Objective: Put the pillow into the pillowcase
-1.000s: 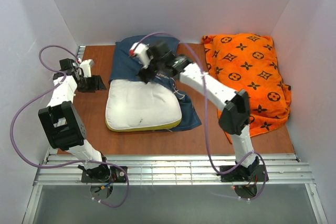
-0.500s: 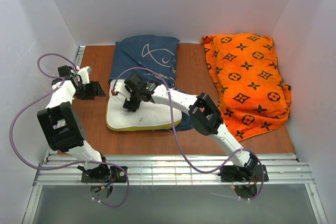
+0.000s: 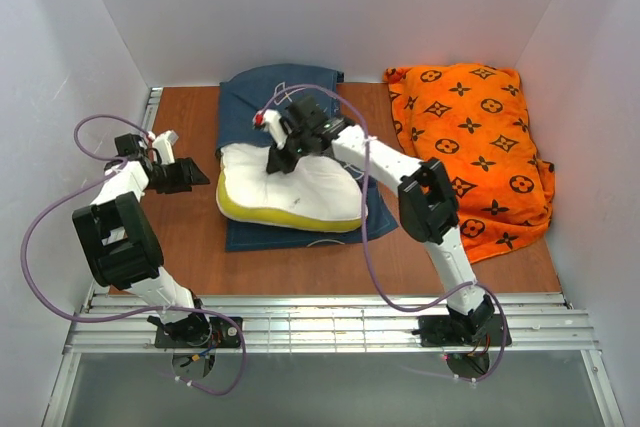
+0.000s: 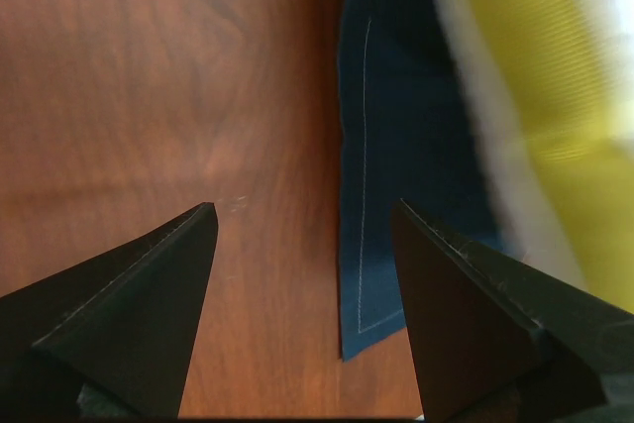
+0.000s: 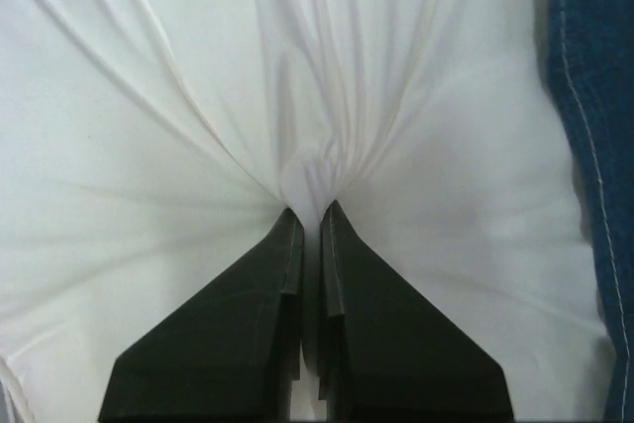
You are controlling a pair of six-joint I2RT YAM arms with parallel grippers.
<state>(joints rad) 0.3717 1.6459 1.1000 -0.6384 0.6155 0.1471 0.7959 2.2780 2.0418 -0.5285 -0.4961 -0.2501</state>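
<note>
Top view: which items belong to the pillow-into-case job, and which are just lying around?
Job:
- pillow, its fabric pinched by the shut right end effector
- pillowcase, lying under the pillow
- left end effector, open and empty, near the pillowcase's left edge

Lying about:
- orange patterned cloth, far right, untouched

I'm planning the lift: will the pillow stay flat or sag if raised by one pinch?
Likely sags: the pillow bunches into folds where the right gripper pinches it. Probably light for its size, being plump and soft-looking.
</note>
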